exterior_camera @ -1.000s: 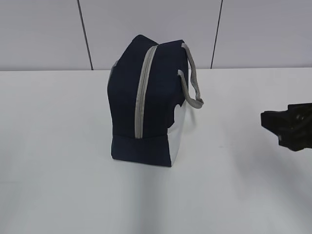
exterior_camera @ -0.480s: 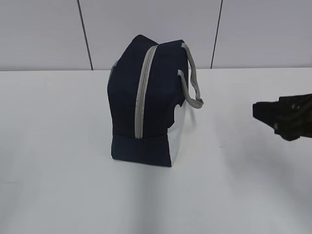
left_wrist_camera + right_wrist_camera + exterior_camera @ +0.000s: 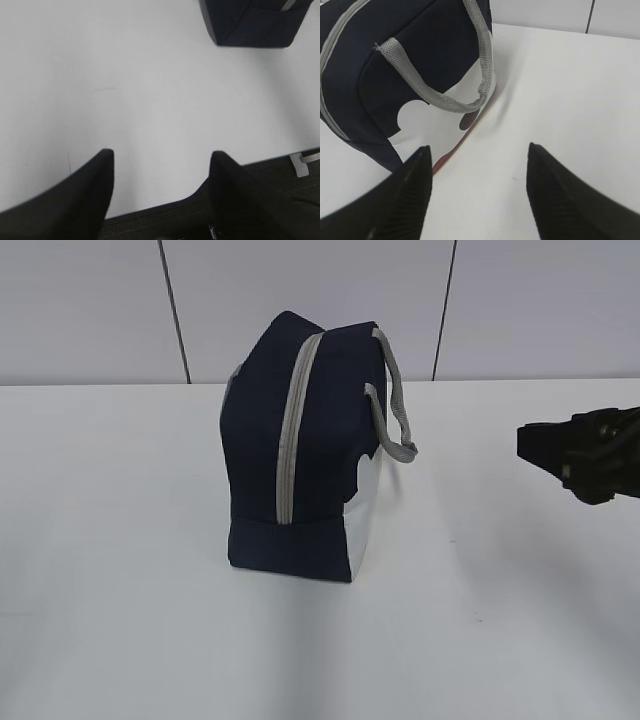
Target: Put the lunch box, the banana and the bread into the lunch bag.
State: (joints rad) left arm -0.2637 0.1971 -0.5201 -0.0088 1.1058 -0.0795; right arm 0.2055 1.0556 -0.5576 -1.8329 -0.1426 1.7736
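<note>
- Navy fabric makes up most of the bag (image 3: 300, 455), which stands upright near the middle of the white counter (image 3: 120, 540), towards its far side.
- Its grey zipper (image 3: 292, 430) runs from the top down the near end panel and looks closed along the whole stretch that shows.
- One grey handle loops off the bag's right side; in the right wrist view it hangs across the white side panel (image 3: 432, 127).
- That panel has rounded edges where it meets the navy cloth, and a thin red line shows along its bottom edge.
- The box, banana and bread show in none of the three views; whether they are in the bag I cannot tell.
- The right pincer (image 3: 560, 455) hovers above the counter at the right edge of the exterior view, well apart from the bag, its tip towards the handle.
- In the right wrist view its two black fingers (image 3: 555, 200) stand well apart with only bare counter between them; it holds nothing.
- The left pincer (image 3: 160, 195) is out of the exterior view. Its own camera shows it spread wide and empty over the near edge of the counter, dark floor below, with the bag's base (image 3: 255, 25) far off in the upper right corner.
</note>
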